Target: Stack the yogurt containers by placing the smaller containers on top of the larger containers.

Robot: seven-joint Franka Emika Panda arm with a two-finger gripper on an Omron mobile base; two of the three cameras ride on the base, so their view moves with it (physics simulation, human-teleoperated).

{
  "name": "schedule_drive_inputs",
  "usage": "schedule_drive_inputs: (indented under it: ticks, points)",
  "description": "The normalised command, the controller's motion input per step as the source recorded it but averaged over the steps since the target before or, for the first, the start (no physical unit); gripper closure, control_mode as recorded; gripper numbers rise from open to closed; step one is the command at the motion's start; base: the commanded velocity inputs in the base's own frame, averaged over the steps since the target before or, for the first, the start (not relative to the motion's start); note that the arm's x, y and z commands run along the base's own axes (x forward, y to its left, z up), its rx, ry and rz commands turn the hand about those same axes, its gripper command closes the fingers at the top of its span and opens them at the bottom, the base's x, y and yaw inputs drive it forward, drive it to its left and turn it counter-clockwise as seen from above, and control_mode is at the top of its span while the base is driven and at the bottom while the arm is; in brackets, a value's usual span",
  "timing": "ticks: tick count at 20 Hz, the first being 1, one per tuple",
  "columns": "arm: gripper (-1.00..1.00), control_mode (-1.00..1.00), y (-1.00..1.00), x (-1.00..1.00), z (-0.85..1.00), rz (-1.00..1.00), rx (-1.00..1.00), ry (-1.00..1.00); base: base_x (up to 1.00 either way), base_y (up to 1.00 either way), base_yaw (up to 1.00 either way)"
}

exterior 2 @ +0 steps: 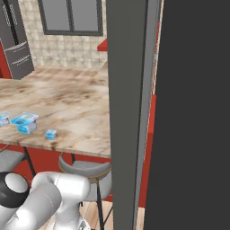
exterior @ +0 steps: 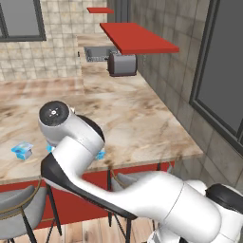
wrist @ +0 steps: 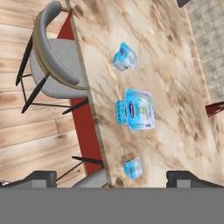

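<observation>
Three light-blue yogurt containers stand in a row near the marble counter's front edge. In the hand view the widest tub (wrist: 139, 109) is in the middle, the mid-sized tub (wrist: 124, 57) beyond it, and the tiny cup (wrist: 132, 168) nearest my fingertips. My gripper (wrist: 111, 178) hovers high above them, open and holding nothing. The right base view has the widest tub (exterior 2: 25, 122), the tiny cup (exterior 2: 50, 134) and the mid-sized tub (exterior 2: 3, 119), cut by the left edge. In the left base view the mid-sized tub (exterior: 22, 150) is plain to see, while my arm covers most of the other two.
Grey bar stools (wrist: 54, 57) (exterior 2: 85, 168) stand against the counter's red front panel. A toaster (exterior: 122, 64), a sink (exterior: 97, 53) and a red shelf (exterior: 137, 38) lie at the far end. A dark pillar (exterior 2: 128, 112) blocks the right base view's right side.
</observation>
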Motion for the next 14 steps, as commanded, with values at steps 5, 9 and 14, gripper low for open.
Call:
schedule_drive_inputs:
  ticks: [5, 9, 14]
  points:
    - [-1.00, -1.00, 0.14, 0.22, 0.00, 0.00, -0.04, 0.09, 0.00, 0.00, 0.00]
    - [-1.00, -1.00, 0.18, 0.22, -0.07, 0.00, -0.05, 0.15, 0.00, 0.00, 0.00]
    - [-1.00, -1.00, 0.21, 0.07, -0.16, 0.00, -0.08, 0.12, 0.00, 0.00, 0.00]
